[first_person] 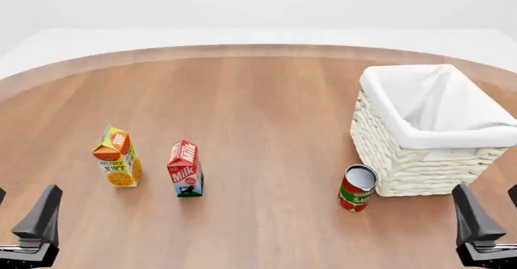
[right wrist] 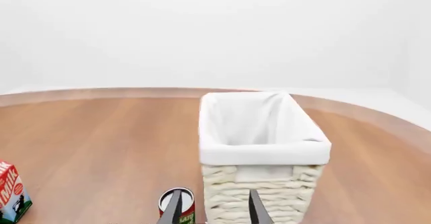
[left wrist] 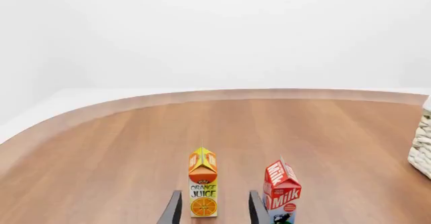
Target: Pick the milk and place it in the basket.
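The milk [first_person: 185,169] is a small red-topped carton with a blue-and-white base, standing upright on the wooden table left of centre. It also shows in the left wrist view [left wrist: 281,191] and at the edge of the right wrist view [right wrist: 10,193]. The white wicker basket [first_person: 412,166] with its cloth liner stands at the right, and nothing shows inside it. My left gripper [first_person: 20,211] is open near the front left corner, well short of the milk. My right gripper [first_person: 493,211] is open at the front right, just in front of the basket [right wrist: 263,153].
An orange juice carton [first_person: 118,158] stands upright just left of the milk, in line with the left gripper's fingers [left wrist: 173,209]. A red-and-green tin can [first_person: 357,188] stands by the basket's near left corner. The table's curved far edge [first_person: 258,48] runs across the back.
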